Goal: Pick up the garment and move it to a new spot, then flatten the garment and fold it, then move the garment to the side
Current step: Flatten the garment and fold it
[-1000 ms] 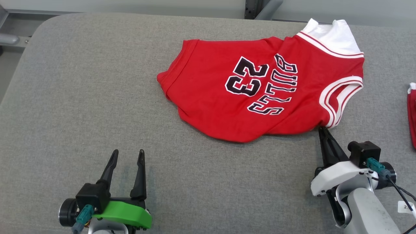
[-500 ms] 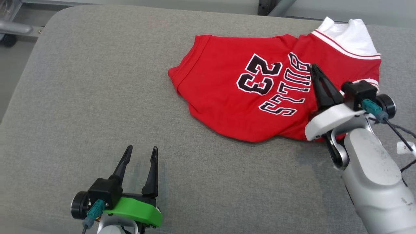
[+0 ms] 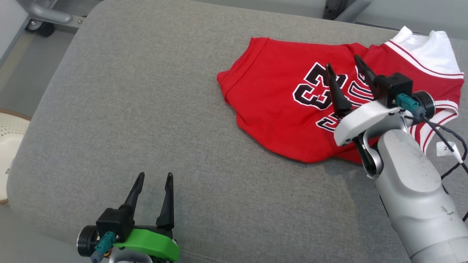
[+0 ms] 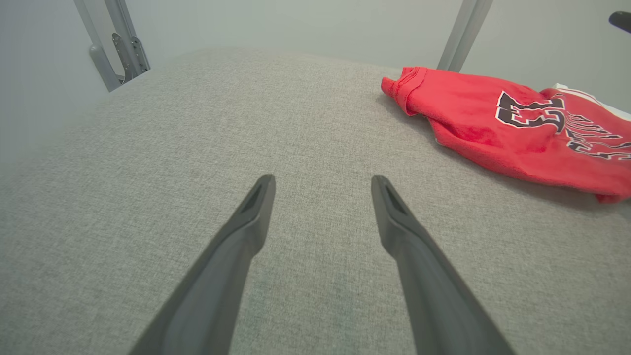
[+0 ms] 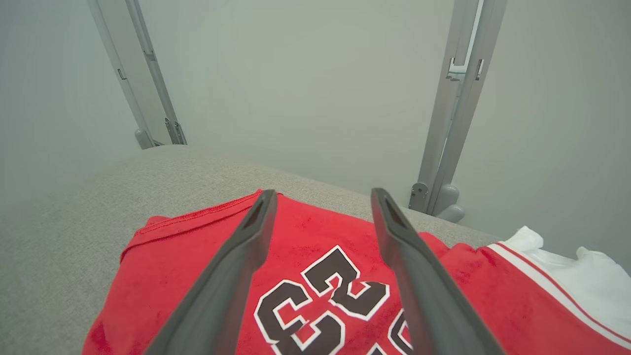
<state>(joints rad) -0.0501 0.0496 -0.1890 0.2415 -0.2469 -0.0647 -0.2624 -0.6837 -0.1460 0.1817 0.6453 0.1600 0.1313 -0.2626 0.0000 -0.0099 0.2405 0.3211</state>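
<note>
Garment: the red jersey (image 3: 285, 109) lies on the far right part of the grey worktop (image 3: 146, 91), number side up. Its white panel (image 3: 431, 47) is at the far right end.
Right gripper (image 3: 342, 62): we hold it over the printed number with the fingers spread and nothing between them. The tips do not touch the cloth.
Left gripper (image 3: 155, 175): it sits near left, spread and empty over bare worktop, well apart from the jersey.
Step, as we judge it: we have no hold on the jersey, so it has yet to be picked up.
Risk, shallow pinch: closing on the cloth here may catch only the top layer, and the lower layer would then drag and bunch as we lift.
Risk, mid-cloth grasp: pinching at the number instead of an edge would gather a ridge and crumple the jersey, which makes flattening harder.
Risk, edge: the white panel lies close to the worktop's far right rim, so a pull that way could slide the cloth off.
Risk, one arm: a lift by the right gripper alone would let the free end droop and fold under.
</note>
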